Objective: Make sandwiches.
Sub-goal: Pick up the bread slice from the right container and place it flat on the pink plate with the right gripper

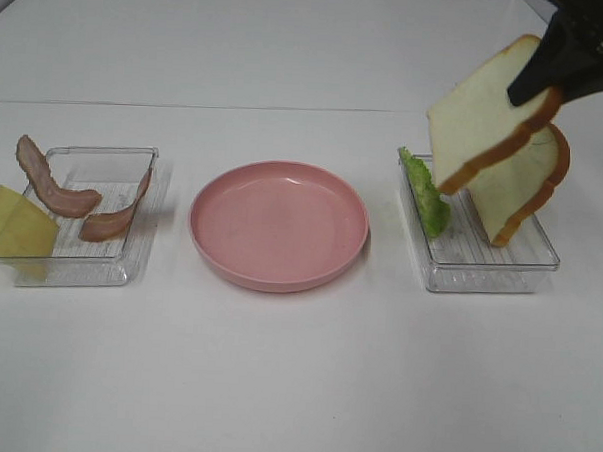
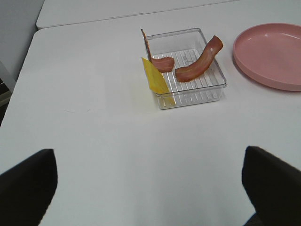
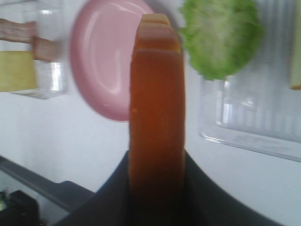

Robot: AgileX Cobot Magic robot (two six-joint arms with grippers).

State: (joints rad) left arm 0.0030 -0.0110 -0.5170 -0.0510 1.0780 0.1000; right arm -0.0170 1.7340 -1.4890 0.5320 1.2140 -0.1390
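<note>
Right jaws hold bread slice (image 1: 477,109) above lettuce (image 1: 424,194), tray (image 1: 479,276).

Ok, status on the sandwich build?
Left hand open, off the bacon tray. Right hand shut on a bread slice, lifted over the right tray. Pink plate bare; nothing in the way.

White table (image 1: 294,386), left clear tray (image 1: 79,271), round pink plate (image 1: 281,225) between, right clear tray (image 1: 489,277).
</note>
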